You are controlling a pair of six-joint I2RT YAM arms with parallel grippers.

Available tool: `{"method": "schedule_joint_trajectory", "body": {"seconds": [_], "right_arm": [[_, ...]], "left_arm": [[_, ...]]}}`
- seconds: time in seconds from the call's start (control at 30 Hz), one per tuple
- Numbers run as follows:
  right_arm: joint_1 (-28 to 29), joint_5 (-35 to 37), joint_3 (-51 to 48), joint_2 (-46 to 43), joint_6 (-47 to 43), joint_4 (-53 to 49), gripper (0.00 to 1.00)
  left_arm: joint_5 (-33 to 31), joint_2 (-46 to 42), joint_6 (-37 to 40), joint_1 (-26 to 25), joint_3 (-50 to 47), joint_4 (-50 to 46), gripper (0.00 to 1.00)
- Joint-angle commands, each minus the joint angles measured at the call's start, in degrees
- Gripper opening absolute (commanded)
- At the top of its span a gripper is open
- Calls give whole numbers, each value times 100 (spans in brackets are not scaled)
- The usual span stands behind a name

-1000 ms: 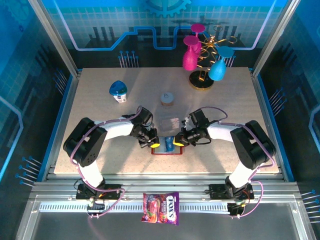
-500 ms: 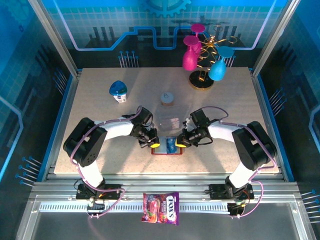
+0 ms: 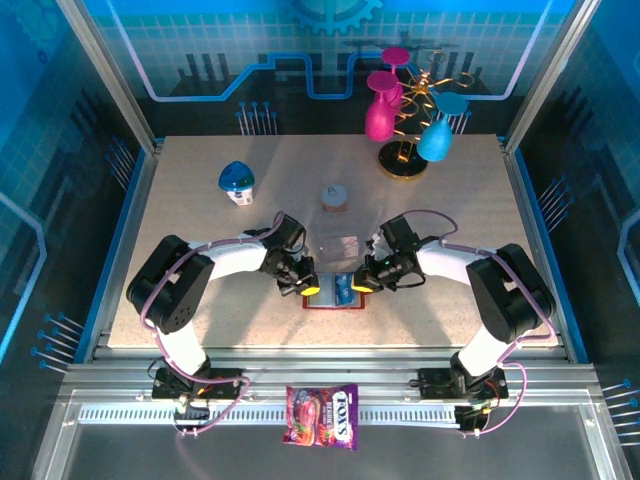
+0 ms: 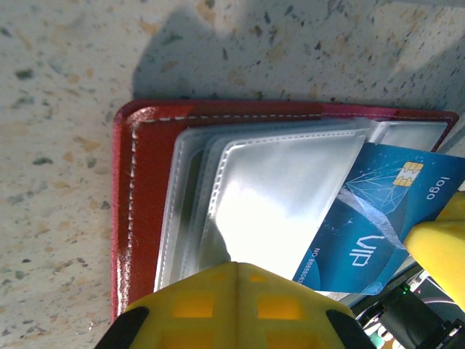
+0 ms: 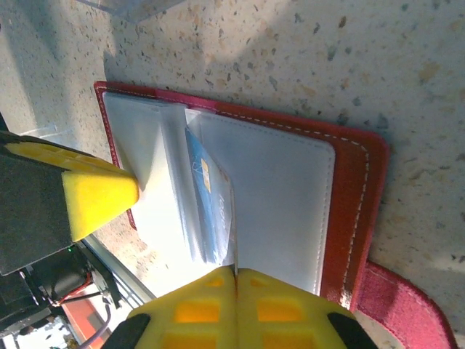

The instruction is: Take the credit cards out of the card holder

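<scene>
The red card holder (image 3: 335,304) lies open near the table's front edge, between both grippers. Its grey see-through pockets (image 4: 269,189) fan out over the red cover (image 4: 142,189). A blue credit card (image 4: 385,218) marked VIP sticks partway out of a pocket. My right gripper (image 5: 236,270) is shut on the edge of that blue card (image 5: 211,211), which stands up from the holder (image 5: 356,196). My left gripper (image 4: 236,267) is shut, its tip resting on the pockets on the other side. In the top view the left gripper (image 3: 311,290) and right gripper (image 3: 358,286) flank the card (image 3: 341,288).
A clear ridged plastic box (image 3: 340,243) sits just behind the holder. Farther back are a small lidded jar (image 3: 335,196), a blue-capped white pot (image 3: 236,182) and a gold stand with pink and blue glasses (image 3: 405,110). A candy packet (image 3: 322,415) lies on the rail below the table.
My right gripper has edged slightly to the right with the blue card. The left gripper and the holder have stayed put.
</scene>
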Motion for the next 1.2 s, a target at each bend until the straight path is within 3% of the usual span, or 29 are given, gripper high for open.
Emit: {"method": "schedule_joint_trajectory", "body": {"seconds": [0.0, 0.47, 0.7, 1.17], "right_arm": [[47, -140, -18, -30, 237, 233, 13], [243, -142, -127, -130, 483, 322, 15], [294, 180, 80, -123, 230, -157, 8], [269, 178, 445, -335, -141, -647, 4]], "left_arm": [[-75, 84, 45, -50, 16, -225, 6], [-54, 30, 36, -45, -2, -216, 6], [-92, -120, -18, -46, 29, -263, 6], [-459, -741, -70, 114, 249, -424, 8]]}}
